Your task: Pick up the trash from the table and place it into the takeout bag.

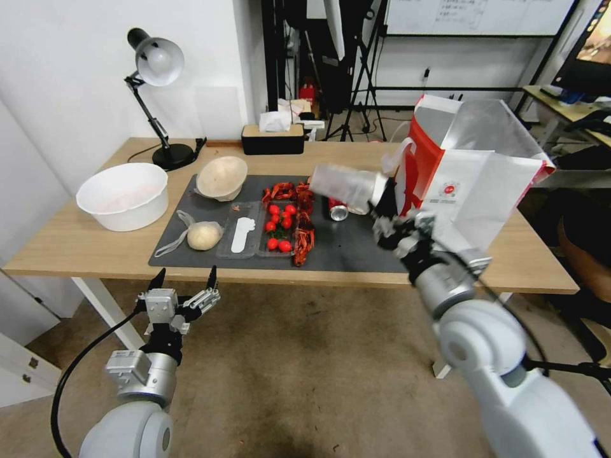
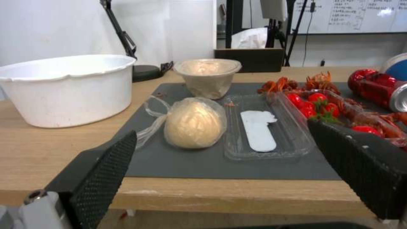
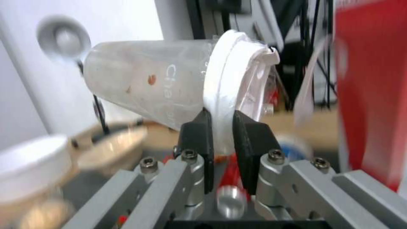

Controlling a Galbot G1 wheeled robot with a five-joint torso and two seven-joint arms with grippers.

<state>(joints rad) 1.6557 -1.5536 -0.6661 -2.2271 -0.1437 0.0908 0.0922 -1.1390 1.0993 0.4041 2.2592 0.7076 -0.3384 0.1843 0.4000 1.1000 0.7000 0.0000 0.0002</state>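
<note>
My right gripper (image 1: 384,210) is shut on the white lid rim of a clear plastic cup (image 1: 347,186), held on its side above the dark mat (image 1: 356,251), just left of the takeout bag (image 1: 474,181). In the right wrist view the fingers (image 3: 197,136) pinch the lid (image 3: 227,79) beside the bag's red side (image 3: 369,95). A crushed red can (image 1: 337,210) lies under the cup. The bagged beige lump (image 2: 195,122), beige paper bowl (image 2: 208,76) and a blue cup's edge (image 2: 398,67) sit on the table (image 1: 83,245). My left gripper (image 1: 184,280) hangs open just in front of the table's front edge.
A white tub (image 1: 124,194) stands at the table's left, with a desk lamp (image 1: 156,63) and tissue box (image 1: 273,137) at the back. A clear tray (image 2: 263,127), cherry tomatoes (image 1: 279,226) and red crayfish shells (image 1: 302,235) lie on the mat.
</note>
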